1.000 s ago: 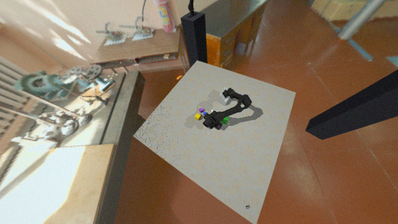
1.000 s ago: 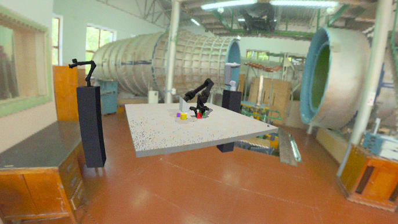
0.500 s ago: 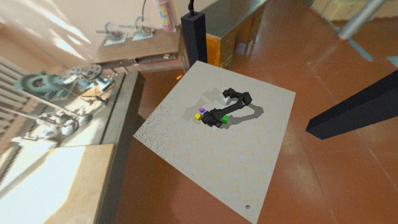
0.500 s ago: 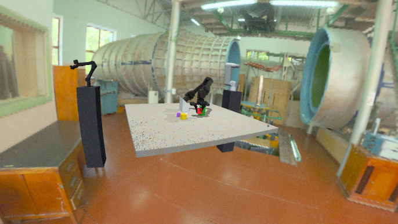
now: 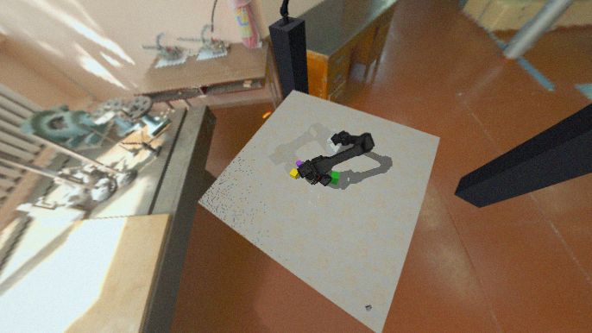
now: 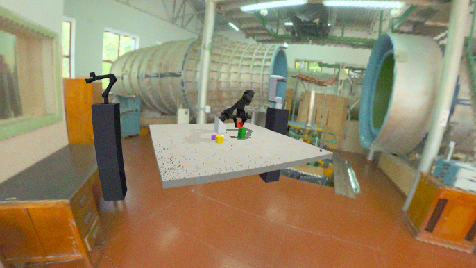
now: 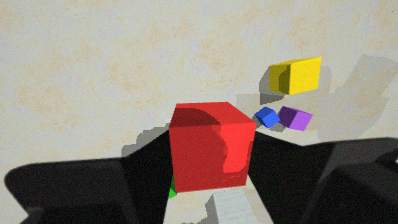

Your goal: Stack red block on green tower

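- Gripper (image 7: 210, 165) clenched on red block (image 7: 212, 147), fingers on opposite flat faces.
- Block held aloft, just above green tower (image 6: 241, 132).
- Looks rigid, light, smooth-sided; grip mid-faces, squarely, or it may slip.

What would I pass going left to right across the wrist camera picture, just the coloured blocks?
Red block held in the claw → blue block → purple block. The yellow block sits above those two, so its place is unclear.

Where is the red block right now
The red block is clamped in the claw, lifted off the table, just above the green tower in the exterior view, right of the yellow block.
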Robot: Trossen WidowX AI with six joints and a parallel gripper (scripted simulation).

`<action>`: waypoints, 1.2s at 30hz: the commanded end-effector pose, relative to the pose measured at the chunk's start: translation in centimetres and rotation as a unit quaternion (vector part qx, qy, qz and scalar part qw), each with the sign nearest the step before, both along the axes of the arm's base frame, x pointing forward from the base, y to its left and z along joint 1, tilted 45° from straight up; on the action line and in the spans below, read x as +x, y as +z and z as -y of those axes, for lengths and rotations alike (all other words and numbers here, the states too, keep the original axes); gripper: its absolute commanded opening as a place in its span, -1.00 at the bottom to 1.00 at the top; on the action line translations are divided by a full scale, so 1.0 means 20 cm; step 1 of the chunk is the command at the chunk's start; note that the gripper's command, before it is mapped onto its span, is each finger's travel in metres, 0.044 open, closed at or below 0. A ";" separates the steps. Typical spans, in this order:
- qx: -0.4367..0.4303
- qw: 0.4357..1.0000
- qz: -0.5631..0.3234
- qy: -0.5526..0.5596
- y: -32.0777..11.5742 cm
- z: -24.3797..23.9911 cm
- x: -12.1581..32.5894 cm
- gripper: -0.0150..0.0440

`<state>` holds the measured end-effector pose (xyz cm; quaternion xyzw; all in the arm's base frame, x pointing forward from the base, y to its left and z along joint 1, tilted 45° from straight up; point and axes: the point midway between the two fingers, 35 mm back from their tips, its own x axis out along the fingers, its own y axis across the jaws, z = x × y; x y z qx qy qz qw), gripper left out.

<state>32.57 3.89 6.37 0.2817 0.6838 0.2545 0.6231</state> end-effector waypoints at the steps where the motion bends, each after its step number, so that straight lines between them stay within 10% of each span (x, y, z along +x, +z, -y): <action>1: -0.002 1.000 0.002 0.004 0.03 0.02 0.00 -0.49; 36: -0.001 1.000 -0.001 0.004 0.31 -0.22 -0.48 -0.49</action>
